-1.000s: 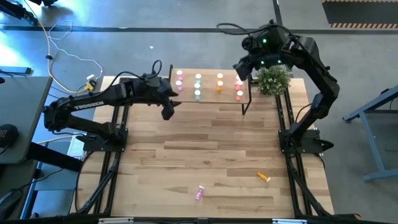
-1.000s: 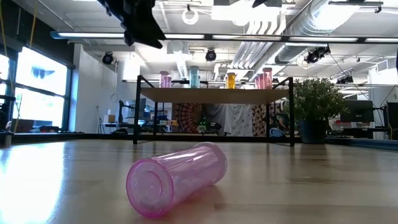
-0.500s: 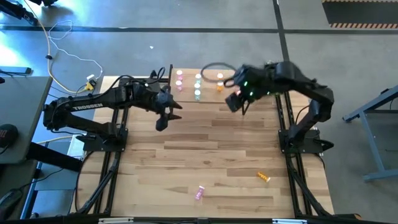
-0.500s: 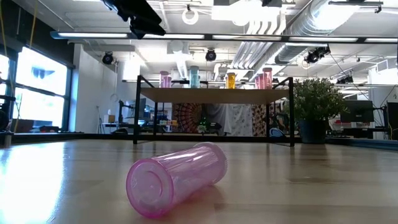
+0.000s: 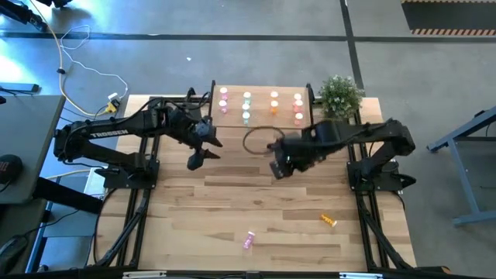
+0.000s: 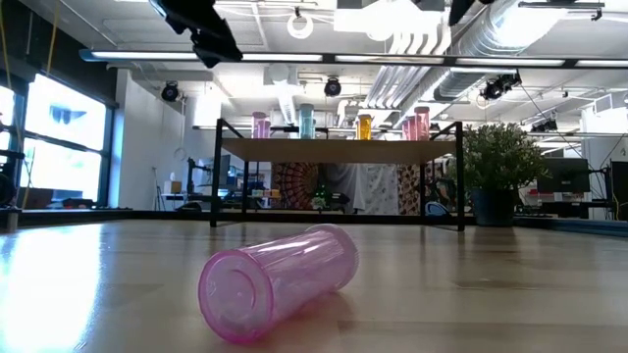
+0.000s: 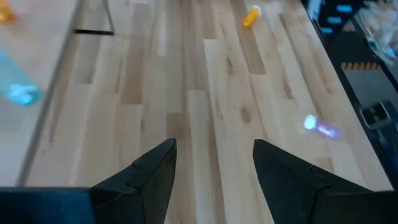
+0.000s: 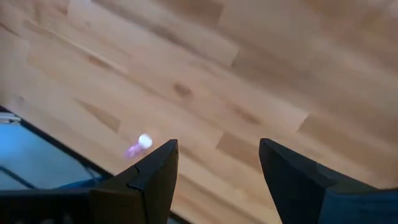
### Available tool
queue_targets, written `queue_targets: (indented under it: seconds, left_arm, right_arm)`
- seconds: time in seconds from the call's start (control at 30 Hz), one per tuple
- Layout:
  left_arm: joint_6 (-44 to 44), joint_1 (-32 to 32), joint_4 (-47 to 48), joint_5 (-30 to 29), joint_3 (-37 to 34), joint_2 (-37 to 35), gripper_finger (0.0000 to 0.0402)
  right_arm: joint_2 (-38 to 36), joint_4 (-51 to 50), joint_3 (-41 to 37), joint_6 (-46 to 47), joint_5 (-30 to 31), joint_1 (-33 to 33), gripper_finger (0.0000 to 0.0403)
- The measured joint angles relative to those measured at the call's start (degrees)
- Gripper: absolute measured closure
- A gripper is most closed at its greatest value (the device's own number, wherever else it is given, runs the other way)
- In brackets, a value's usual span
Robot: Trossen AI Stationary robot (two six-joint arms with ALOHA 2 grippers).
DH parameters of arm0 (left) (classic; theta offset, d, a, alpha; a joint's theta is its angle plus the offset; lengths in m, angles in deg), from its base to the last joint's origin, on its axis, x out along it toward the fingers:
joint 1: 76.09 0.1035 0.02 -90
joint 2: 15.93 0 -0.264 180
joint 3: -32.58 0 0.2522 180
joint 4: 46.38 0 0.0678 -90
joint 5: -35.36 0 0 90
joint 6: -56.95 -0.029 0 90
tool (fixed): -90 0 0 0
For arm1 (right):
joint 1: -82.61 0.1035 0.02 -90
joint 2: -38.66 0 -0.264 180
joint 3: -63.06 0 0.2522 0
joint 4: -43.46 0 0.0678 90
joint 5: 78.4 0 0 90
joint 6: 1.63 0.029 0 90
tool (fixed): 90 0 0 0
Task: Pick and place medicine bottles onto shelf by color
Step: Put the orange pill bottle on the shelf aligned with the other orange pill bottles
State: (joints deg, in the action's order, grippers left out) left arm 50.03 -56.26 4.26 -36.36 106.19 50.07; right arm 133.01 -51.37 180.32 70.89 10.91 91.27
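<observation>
Both arms hang over the middle of the wooden table (image 5: 232, 194), in front of the shelf (image 5: 260, 122) at its far edge. The left gripper (image 5: 195, 159) is above bare boards, left of centre; its wrist view shows two dark fingers (image 7: 149, 174) spread apart with only tabletop between them. The right gripper (image 5: 279, 168) is just right of centre, and its fingers (image 8: 152, 174) likewise stand apart and empty.

On the shelf, bottles stand upright in four rows by colour: pink (image 5: 223, 101), pale green (image 5: 246, 107), orange (image 5: 273, 102) and salmon-red (image 5: 297, 108). A potted plant (image 5: 339, 94) sits at the shelf's right end.

Two bottles lie on their sides near the table's front edge, well apart from both grippers: a pink one (image 5: 249, 239) near the middle, filling the foreground of the low view, and an orange one (image 5: 328, 221) to its right.
</observation>
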Motion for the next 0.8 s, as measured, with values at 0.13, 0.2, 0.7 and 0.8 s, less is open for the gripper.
queue_targets:
  seconds: [0.13,0.2,0.7,0.8]
  left_arm:
    - [0.16,-2.01,-0.06,0.00,0.00,-0.09,0.0200]
    - [1.15,-3.03,-0.29,-0.08,0.00,-0.10,0.0200]
    - [4.90,-7.56,-0.24,-4.37,0.00,-0.09,0.0200]
    - [5.92,-8.61,-0.24,-4.35,0.00,-0.09,0.0200]
  right_arm:
    - [-0.02,2.86,-4.54,7.33,-1.96,4.33,0.0187]
    - [0.00,4.05,-6.51,10.91,-2.29,6.46,0.0187]
    - [-0.07,5.37,-18.02,15.60,-5.98,20.82,0.0187]
    - [-0.07,5.59,-21.83,14.52,-6.77,24.39,0.0187]
